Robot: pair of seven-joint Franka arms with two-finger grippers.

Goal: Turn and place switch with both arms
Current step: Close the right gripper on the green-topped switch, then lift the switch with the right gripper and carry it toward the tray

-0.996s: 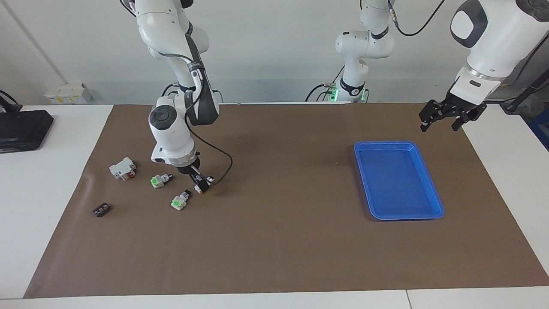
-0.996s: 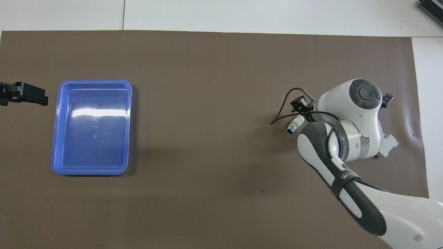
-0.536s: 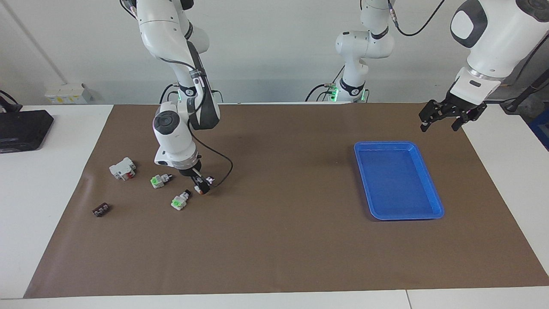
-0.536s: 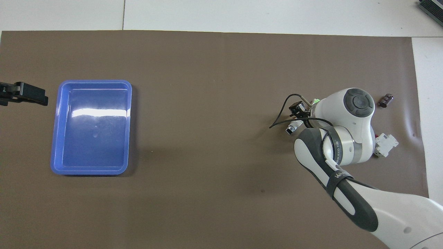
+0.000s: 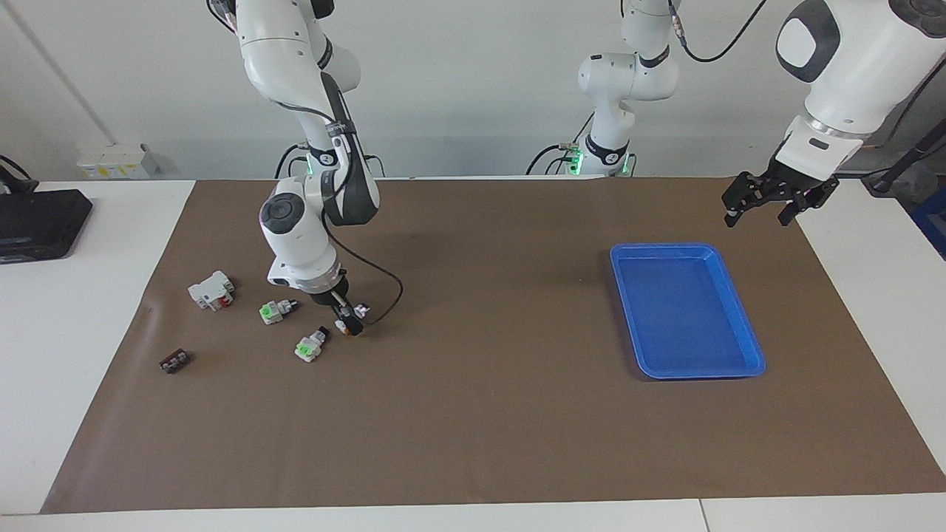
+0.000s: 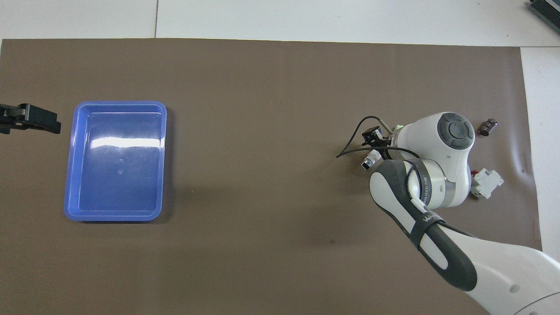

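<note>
we see the right hand (image 5: 347,323) low at the left of the facing frame, open fingers astride the orange switch (image 5: 345,327) on the bench; the left hand (image 5: 761,199), open, waits upper right beside the blue tray (image 5: 746,347), far less near

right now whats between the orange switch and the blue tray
Nothing: in the facing view only bare brown mat runs from the switch, under the right gripper, to the blue tray.
</note>
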